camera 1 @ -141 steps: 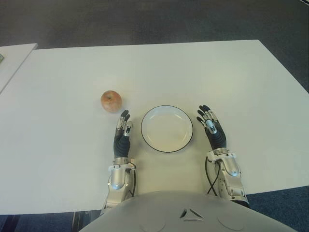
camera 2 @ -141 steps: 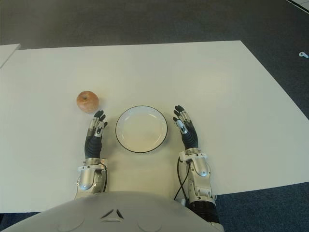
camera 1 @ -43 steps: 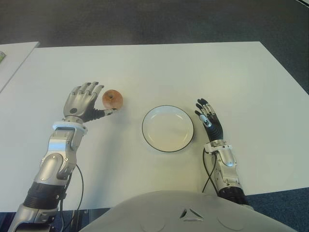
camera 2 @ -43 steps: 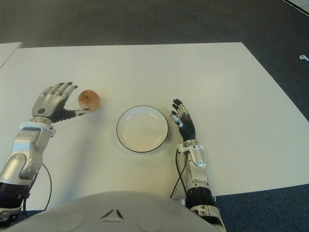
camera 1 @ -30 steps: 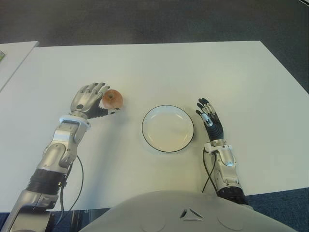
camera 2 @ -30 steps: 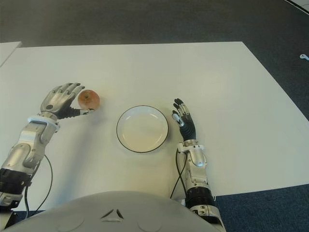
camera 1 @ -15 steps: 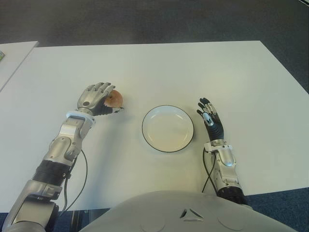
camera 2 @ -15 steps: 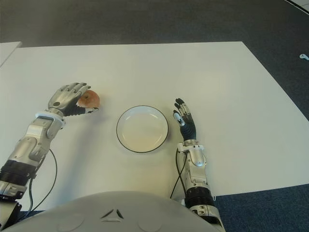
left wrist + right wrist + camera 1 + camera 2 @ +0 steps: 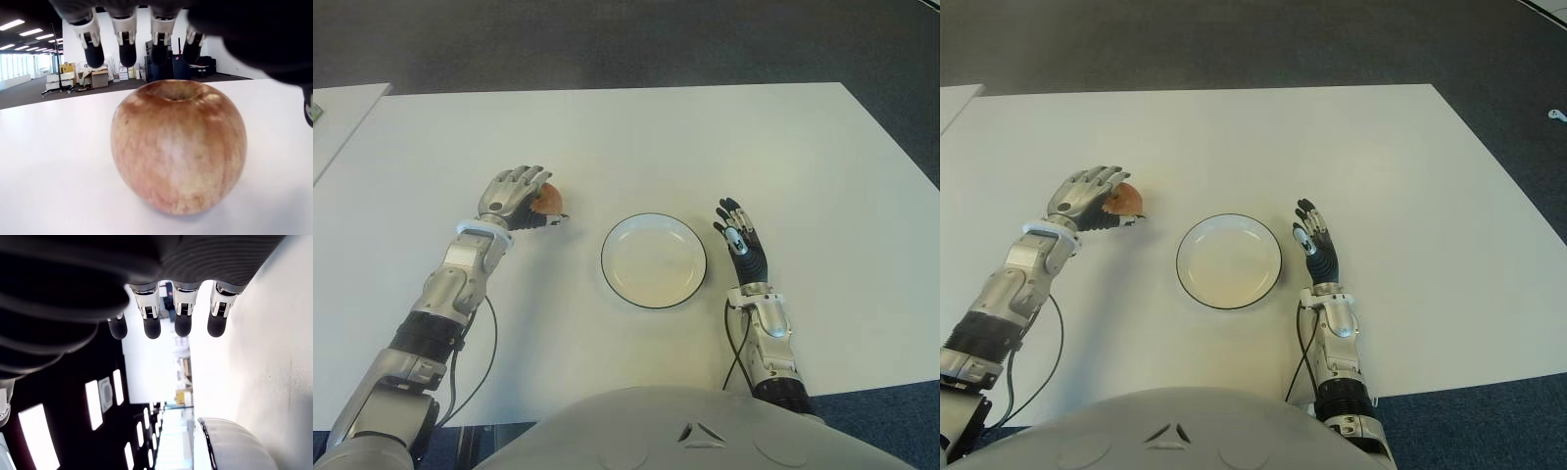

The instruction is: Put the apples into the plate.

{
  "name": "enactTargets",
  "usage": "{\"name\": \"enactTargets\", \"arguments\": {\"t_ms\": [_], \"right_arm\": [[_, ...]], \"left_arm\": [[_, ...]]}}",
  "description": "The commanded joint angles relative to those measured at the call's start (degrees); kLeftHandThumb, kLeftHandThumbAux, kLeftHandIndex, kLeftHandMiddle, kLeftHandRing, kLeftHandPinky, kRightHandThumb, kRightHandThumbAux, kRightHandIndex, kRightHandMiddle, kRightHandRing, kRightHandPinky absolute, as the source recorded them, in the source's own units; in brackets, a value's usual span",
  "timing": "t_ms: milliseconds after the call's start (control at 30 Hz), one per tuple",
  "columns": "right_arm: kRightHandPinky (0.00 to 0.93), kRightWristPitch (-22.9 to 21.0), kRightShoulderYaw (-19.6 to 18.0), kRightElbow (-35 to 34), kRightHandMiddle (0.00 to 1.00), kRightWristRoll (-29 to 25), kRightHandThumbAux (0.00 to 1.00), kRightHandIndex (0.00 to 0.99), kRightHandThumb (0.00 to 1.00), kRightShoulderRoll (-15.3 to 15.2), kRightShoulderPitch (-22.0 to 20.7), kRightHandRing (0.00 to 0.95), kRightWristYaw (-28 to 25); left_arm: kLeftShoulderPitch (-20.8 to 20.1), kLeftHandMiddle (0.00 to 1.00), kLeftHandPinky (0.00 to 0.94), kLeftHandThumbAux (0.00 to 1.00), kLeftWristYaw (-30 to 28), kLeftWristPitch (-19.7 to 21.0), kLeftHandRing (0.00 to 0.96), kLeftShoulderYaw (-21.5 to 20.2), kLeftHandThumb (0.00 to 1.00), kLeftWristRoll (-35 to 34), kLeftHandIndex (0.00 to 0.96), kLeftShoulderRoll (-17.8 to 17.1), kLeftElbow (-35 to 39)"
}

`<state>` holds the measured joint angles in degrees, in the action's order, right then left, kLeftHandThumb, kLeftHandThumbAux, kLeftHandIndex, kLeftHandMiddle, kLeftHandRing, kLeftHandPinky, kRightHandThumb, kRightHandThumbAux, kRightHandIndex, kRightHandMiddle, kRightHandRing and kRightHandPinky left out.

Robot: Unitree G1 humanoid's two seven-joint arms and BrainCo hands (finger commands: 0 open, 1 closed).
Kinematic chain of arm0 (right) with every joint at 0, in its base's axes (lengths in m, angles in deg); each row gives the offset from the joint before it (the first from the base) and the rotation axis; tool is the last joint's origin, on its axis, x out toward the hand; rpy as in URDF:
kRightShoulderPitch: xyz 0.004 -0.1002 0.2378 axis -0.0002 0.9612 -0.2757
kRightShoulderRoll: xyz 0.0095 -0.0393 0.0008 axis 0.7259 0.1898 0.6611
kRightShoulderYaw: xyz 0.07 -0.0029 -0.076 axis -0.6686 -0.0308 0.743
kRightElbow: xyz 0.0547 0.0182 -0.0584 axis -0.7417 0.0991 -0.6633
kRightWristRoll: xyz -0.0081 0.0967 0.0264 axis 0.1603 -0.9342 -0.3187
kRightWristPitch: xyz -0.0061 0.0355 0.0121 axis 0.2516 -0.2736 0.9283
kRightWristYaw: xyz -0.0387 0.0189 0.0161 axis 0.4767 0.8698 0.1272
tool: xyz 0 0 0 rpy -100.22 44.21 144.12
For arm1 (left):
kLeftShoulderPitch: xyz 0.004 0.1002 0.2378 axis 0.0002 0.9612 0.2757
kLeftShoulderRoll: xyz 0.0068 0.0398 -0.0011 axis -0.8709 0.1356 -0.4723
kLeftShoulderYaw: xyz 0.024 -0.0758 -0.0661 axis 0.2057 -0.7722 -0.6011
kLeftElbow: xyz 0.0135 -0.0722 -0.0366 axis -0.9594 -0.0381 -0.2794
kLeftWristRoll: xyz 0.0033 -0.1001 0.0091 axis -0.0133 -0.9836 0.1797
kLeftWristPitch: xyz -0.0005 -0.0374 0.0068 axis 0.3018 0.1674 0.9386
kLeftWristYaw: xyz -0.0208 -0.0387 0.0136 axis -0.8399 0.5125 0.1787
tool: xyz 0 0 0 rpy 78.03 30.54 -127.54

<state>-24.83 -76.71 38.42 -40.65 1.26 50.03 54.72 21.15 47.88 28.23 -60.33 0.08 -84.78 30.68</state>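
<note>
Left robot hand (image 9: 514, 197) cupped over apple (image 9: 548, 201) on white worktop (image 9: 705, 147), fingers spread, not gripping, empty plate (image 9: 653, 260) nearby, right robot hand (image 9: 741, 245) spread beside plate

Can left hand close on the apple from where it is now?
Probably yes. The left hand is cupped over the apple, fingers open above it, not yet gripping. The apple sits alone on the table; nothing nearby blocks closing.

**Even overhead light, soft shadows**

The white table (image 9: 636, 137) is brightly, evenly lit; shadows beneath the plate (image 9: 653, 260) are faint. In the wrist views, dark fingers (image 9: 128, 46) loom blurred (backlit by ceiling lights), while the apple (image 9: 178, 146) stays sharp.
</note>
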Motion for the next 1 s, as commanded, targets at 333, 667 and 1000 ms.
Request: {"name": "enactTargets", "arguments": {"t_ms": [333, 667, 1000], "right_arm": [[0.000, -3.38, 0.07, 6.33, 0.000, 0.70, 0.415, 0.000, 0.000, 0.29, 3.11, 0.000, 0.60], [0.000, -2.34, -0.42, 7.29, 0.000, 0.16, 0.409, 0.000, 0.000, 0.40, 2.68, 0.000, 0.21], [0.000, 0.40, -0.97, 9.66, 0.000, 0.02, 0.404, 0.000, 0.000, 0.64, 1.91, 0.000, 0.36]], "left_arm": [[-4.50, 0.000, 0.000, 0.267, 2.41, 2.08, 0.000, 3.26, 0.366, 0.93, 0.000, 2.22, -6.43], [-7.62, 0.000, 0.000, 0.248, 6.92, 1.73, 0.000, 7.03, 0.365, 3.99, 0.000, 0.98, -11.67], [-10.40, 0.000, 0.000, 0.244, 9.37, 1.66, 0.000, 10.45, 0.368, 6.37, 0.000, -0.10, -15.46]]}}
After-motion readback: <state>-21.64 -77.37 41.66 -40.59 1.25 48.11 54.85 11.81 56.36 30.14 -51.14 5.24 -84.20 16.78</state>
